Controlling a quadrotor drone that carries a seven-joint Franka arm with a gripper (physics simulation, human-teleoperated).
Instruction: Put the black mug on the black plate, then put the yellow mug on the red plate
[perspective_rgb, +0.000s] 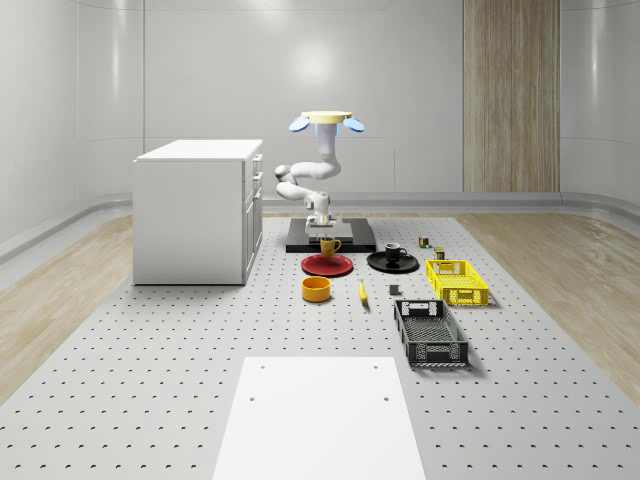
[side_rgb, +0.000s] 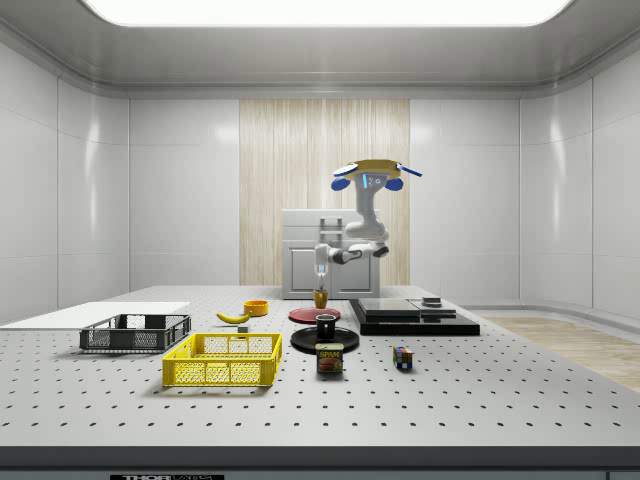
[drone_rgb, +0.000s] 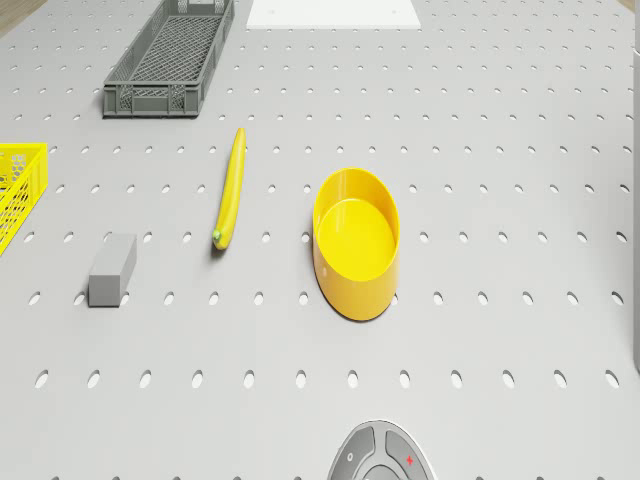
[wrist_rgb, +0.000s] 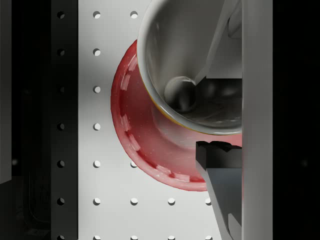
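The drone (perspective_rgb: 327, 121) hovers over the black platform (perspective_rgb: 345, 236) behind the plates, arm reaching down and forward. My gripper (perspective_rgb: 323, 232) is shut on the rim of the yellow mug (perspective_rgb: 329, 246), held upright right over the red plate (perspective_rgb: 327, 265); I cannot tell whether mug and plate touch. In the wrist view one finger (wrist_rgb: 220, 45) is inside the yellow mug (wrist_rgb: 175, 45) and the other outside, with the red plate (wrist_rgb: 135, 145) beneath. The black mug (perspective_rgb: 392, 252) stands on the black plate (perspective_rgb: 392, 263). From the side, the yellow mug (side_rgb: 321, 298) hangs under the gripper (side_rgb: 320, 285).
A white cabinet (perspective_rgb: 195, 210) stands at the whole-scene view's left. In front of the plates lie a yellow bowl (drone_rgb: 356, 240), a banana (drone_rgb: 230, 190) and a grey block (drone_rgb: 112, 268). A yellow crate (perspective_rgb: 457, 282) and a grey crate (perspective_rgb: 430, 333) sit to the right.
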